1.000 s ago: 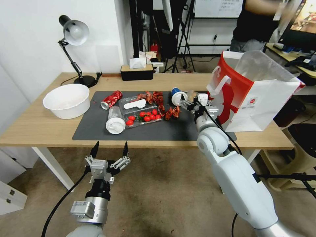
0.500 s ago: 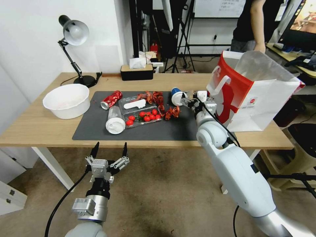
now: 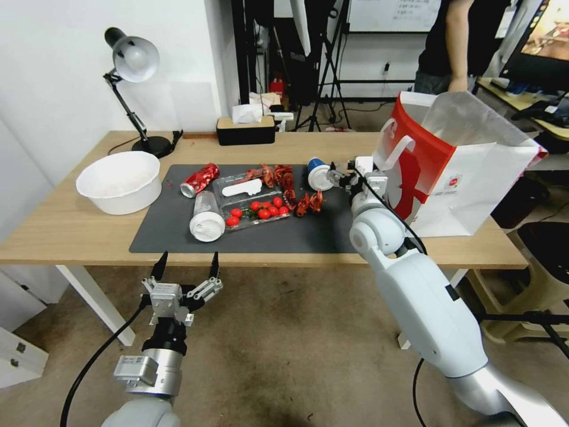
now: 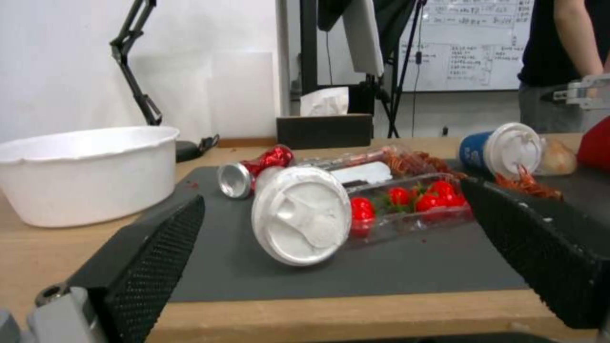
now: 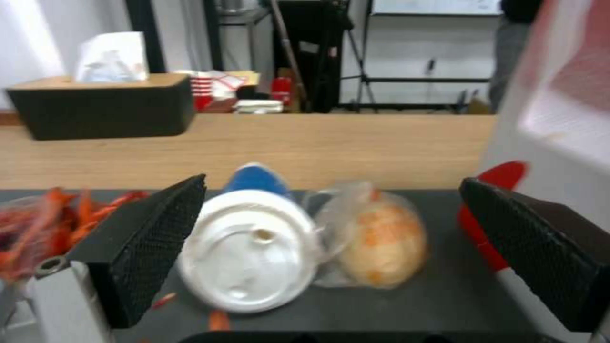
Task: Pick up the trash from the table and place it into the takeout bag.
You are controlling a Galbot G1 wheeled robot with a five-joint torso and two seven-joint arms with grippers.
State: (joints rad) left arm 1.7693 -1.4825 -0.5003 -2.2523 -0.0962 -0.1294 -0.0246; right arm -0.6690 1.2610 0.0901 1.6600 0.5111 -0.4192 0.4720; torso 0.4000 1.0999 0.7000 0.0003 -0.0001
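Trash: blue cup (image 5: 251,238) and small clear bag (image 5: 375,238) framed by wide-spread right gripper (image 5: 330,247); advise centring on one item before closing.

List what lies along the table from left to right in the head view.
White round bowl → crushed red can → clear cup lying on its side → clear tray of tomatoes → crayfish shells → blue cup → right gripper, open → takeout bag.
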